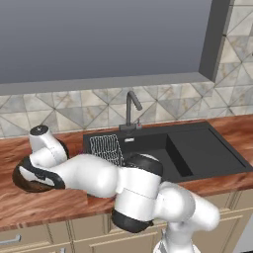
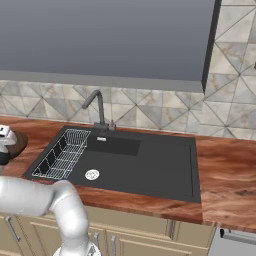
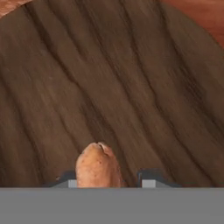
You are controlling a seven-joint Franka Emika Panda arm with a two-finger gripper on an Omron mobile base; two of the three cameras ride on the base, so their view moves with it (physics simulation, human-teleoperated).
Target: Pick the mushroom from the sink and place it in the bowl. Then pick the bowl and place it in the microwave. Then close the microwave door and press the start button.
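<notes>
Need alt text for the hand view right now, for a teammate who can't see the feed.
A reddish-brown mushroom sits between the gripper fingertips, right over the dark, grained wooden inside of the bowl. A sliver of reddish wooden counter shows past the bowl's rim at the upper right.

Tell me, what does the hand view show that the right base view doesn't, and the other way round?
Hand view: the mushroom close up between the fingers, over dark wood grain. Right base view: the sink with its tap, wire rack and white drain strainer. Both: the bowl and the wooden counter.
</notes>
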